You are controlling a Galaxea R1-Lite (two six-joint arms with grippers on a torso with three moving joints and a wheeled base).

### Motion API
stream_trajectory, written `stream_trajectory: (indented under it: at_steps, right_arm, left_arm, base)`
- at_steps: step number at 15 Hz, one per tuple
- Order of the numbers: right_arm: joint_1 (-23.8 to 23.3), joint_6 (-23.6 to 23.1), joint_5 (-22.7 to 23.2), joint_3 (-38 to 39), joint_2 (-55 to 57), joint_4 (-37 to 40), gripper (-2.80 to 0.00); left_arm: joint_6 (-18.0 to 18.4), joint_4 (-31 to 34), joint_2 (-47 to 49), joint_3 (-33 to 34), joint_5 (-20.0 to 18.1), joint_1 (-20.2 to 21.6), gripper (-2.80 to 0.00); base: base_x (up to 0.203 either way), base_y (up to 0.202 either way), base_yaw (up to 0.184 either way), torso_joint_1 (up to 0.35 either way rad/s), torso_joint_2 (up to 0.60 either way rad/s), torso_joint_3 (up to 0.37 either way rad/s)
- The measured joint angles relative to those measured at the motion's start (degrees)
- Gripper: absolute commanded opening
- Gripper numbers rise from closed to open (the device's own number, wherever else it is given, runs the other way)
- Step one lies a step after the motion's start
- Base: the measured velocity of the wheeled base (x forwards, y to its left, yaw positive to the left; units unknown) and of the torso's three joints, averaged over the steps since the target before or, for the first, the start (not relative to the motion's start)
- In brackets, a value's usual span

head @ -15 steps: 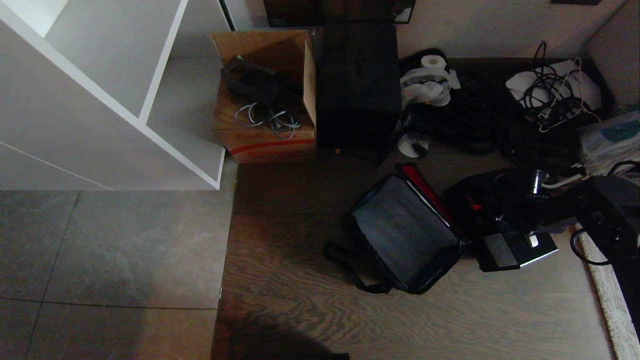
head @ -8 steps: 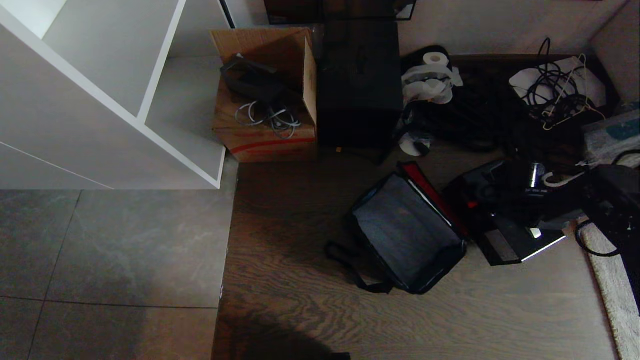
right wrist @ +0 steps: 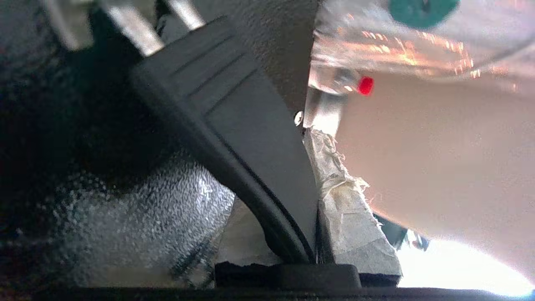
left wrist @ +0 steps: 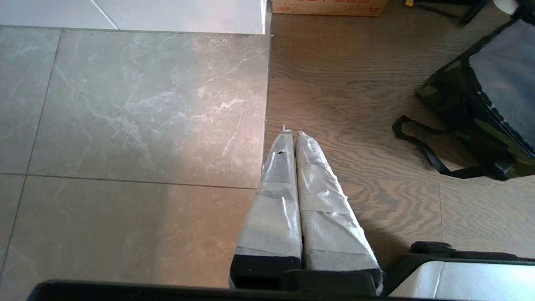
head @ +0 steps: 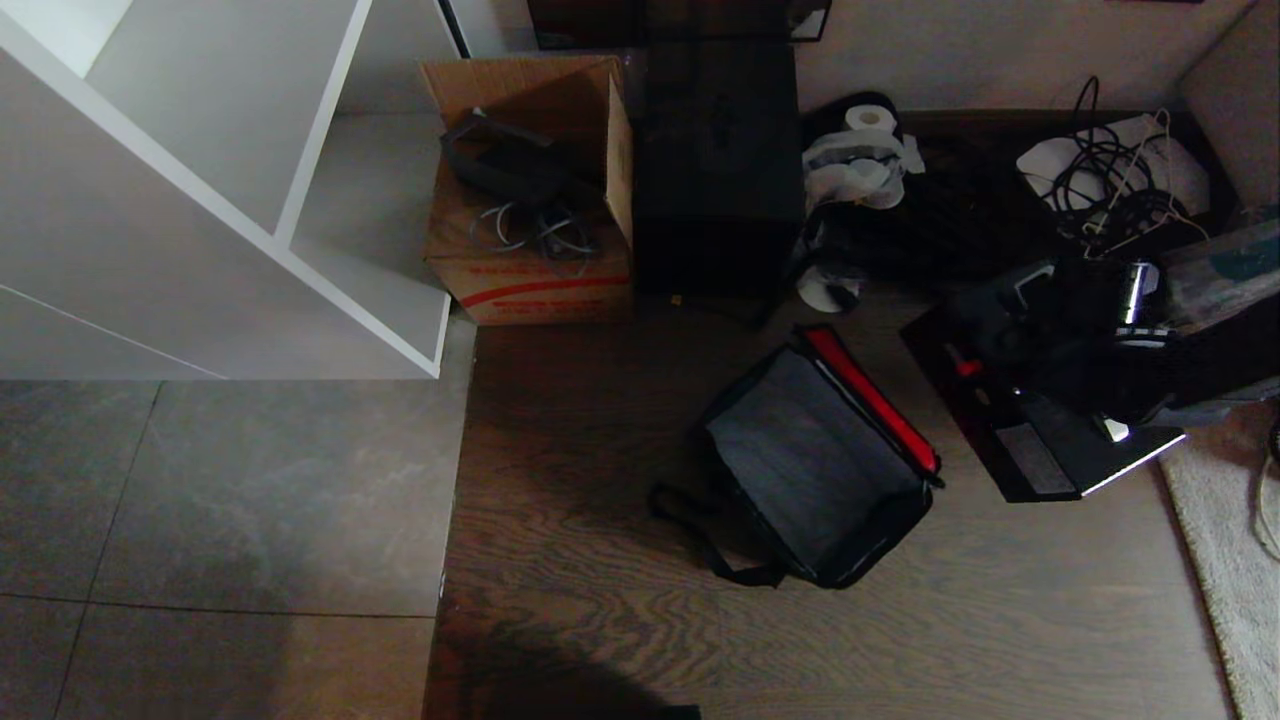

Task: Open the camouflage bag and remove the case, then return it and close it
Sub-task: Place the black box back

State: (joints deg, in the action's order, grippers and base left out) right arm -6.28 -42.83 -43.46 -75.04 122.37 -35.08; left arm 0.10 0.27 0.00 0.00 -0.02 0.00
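The camouflage bag (head: 810, 470) lies open on the wooden floor, its grey lining facing up, with red trim (head: 870, 400) along its far edge and a black strap trailing at its near side. It also shows in the left wrist view, the bag (left wrist: 480, 108) off to one side. To the bag's right, my right gripper (head: 1105, 420) is shut on the black flat case (head: 1040, 455) and holds it clear of the bag. In the right wrist view, the case's black handle (right wrist: 242, 113) sits clamped between the taped fingers (right wrist: 342, 200) of the gripper (right wrist: 303, 129). My left gripper (left wrist: 292, 133) hangs shut over the floor.
A cardboard box (head: 530, 190) with cables and a plain black box (head: 715, 160) stand behind the bag. A white shelf unit (head: 200, 180) fills the far left. Paper rolls (head: 860, 160) and tangled cables (head: 1110, 180) lie at the back right, and a pale rug (head: 1220, 540) edges the right.
The right gripper has carried the case to the right and farther back, away from the bag. More of the bag's red trim shows. The left arm has not moved.
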Motion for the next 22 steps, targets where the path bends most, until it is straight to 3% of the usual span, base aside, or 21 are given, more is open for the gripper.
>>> stream_trajectory:
  at_steps: [6,10,19,22]
  right_arm:
    - [11.2,0.3,-0.2,11.2,-12.5,-0.4,-2.8]
    - [16.7,0.3,-0.8,14.3,-16.4,0.2,-2.8]
    - [26.0,6.6,-1.5,16.2,-13.7,1.5,-2.8]
    - [28.2,8.6,-4.0,16.0,-11.0,1.7,-2.8]
  left_arm:
    - [0.0,0.0,0.0,0.0,0.0,0.0,-2.8]
    - [0.0,0.0,0.0,0.0,0.0,0.0,-2.8]
    - [0.0,0.0,0.0,0.0,0.0,0.0,-2.8]
    - [0.0,0.0,0.0,0.0,0.0,0.0,-2.8]
  base:
    - [0.0,0.0,0.0,0.0,0.0,0.0]
    - [0.0,0.0,0.0,0.0,0.0,0.0]
    - [0.0,0.0,0.0,0.0,0.0,0.0]
    - [0.0,0.0,0.0,0.0,0.0,0.0]
